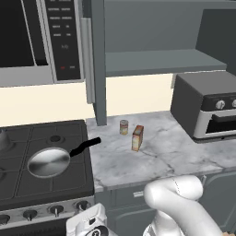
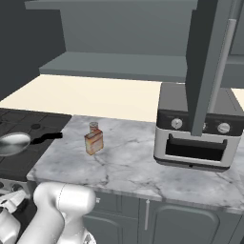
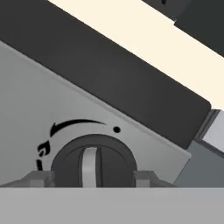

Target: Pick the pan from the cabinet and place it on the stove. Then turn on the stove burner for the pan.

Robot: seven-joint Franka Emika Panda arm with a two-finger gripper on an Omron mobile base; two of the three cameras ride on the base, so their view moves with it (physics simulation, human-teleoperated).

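The shiny steel pan (image 1: 48,161) (image 2: 13,143) sits on the right part of the black stove (image 1: 69,133), and its black handle points right toward the counter. The stove burner under it is covered by the pan. In the hand view, a dark knob (image 3: 92,162) on the steel front strip (image 3: 39,100) sits between my two fingertips, which stand open on its left and right sides. My gripper (image 3: 92,179) is open in front of this knob. In the left base view the gripper (image 1: 85,216) is low in front of the rightmost knob (image 1: 83,205). The grey cabinet (image 1: 152,62) stands open above the counter.
A small tin can (image 1: 123,127) and a brown box (image 1: 137,138) stand on the marble counter (image 1: 161,156). A toaster oven (image 1: 207,108) sits at the right. The microwave (image 1: 37,37) hangs over the stove. The open cabinet door (image 1: 99,69) reaches down near the counter.
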